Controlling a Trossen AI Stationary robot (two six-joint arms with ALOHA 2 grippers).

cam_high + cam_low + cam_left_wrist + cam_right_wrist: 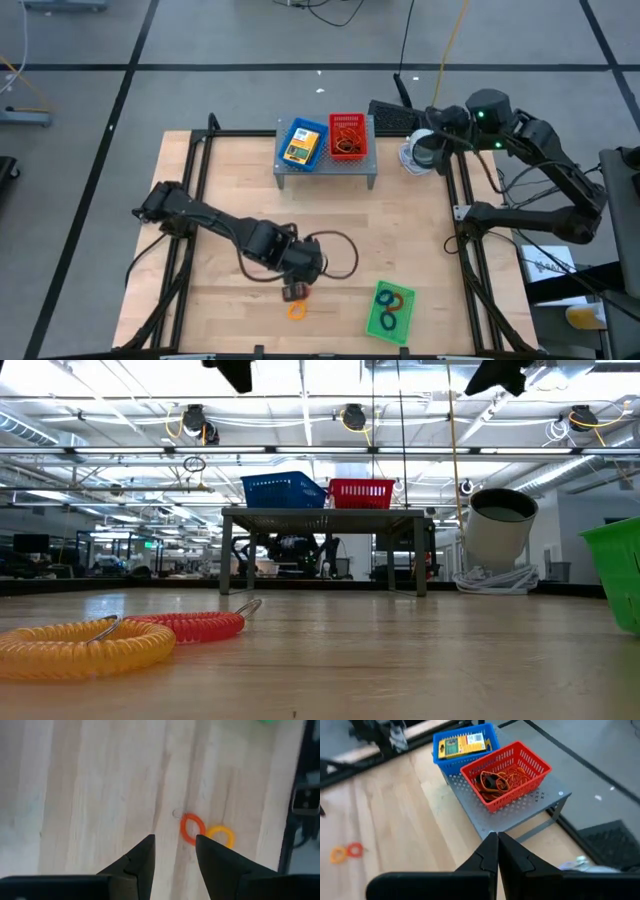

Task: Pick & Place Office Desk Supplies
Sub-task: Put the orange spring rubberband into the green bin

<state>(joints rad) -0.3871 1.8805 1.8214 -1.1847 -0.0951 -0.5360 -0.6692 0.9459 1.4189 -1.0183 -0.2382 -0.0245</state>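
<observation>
My left gripper [175, 842] is open and hovers over the bare wood near the table's near edge, touching nothing. A red coil ring [192, 829] and a yellow coil ring [220, 836] lie flat on the table side by side, just past one fingertip; the low view shows the same yellow ring [85, 645] and red ring [195, 625]. The green tray [390, 310] holds rings and lies on the table, right of them. The blue tray [465, 745] with a crayon box and the red tray [507, 772] with rubber bands stand on the grey shelf. My right gripper [497, 840] is shut and waits at the far right.
The grey perforated shelf [325, 165] stands at the table's far edge. A round white-and-grey device [420, 152] sits right of it, under my right arm. A dark cable loops from my left arm above the table. Dark frame rails run along both table sides.
</observation>
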